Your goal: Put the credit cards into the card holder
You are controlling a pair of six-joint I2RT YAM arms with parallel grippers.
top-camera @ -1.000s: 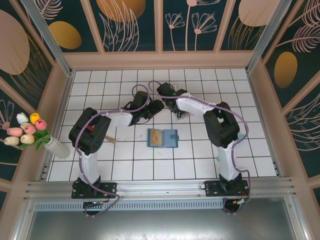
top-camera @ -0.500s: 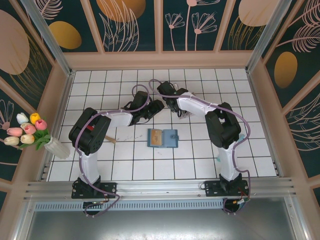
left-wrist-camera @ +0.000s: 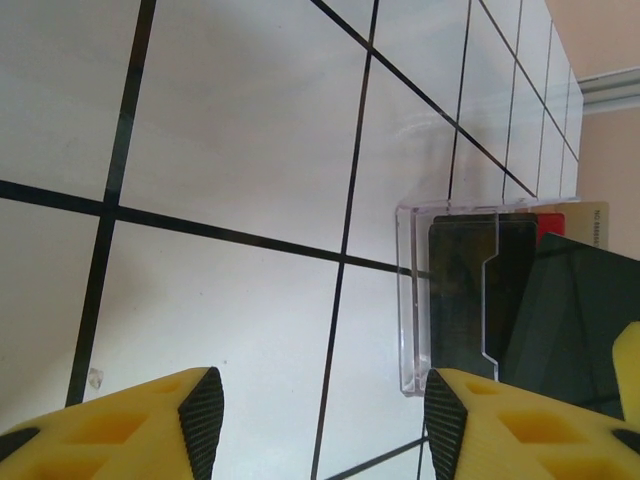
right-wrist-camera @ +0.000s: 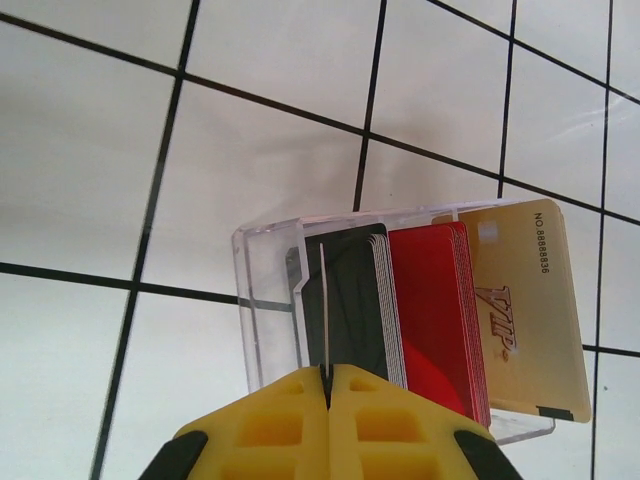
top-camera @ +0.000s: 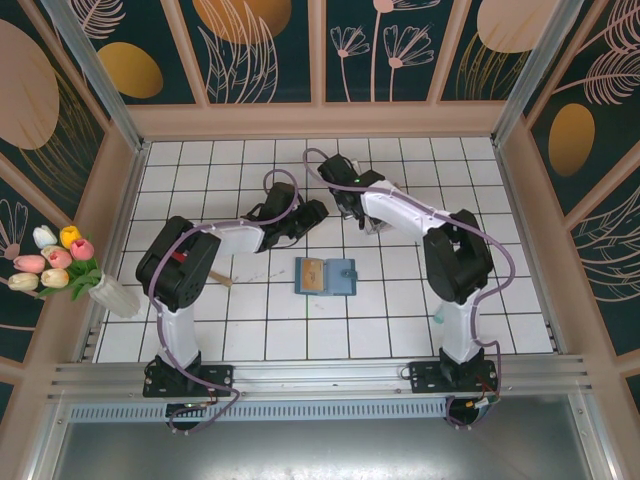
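White-tiled table (top-camera: 500, 300) with black grout lines. Near the middle, slightly toward the near edge: teal holder (top-camera: 343, 277), lying open and flat, a tan card (top-camera: 311, 273) on its left half. Farther back, right of centre: clear rack (right-wrist-camera: 262, 300) standing on the tiles across a grout line, holding cards (right-wrist-camera: 430, 310) upright, black then red then one tan marked VIP, a single card (right-wrist-camera: 325, 300) seen edge-on before the black ones. Toward the left edge: small brown strip (top-camera: 221, 279), flat on a tile, well apart from holder and rack. Toward the near right corner: tiny teal speck (top-camera: 437, 319), too small to tell what
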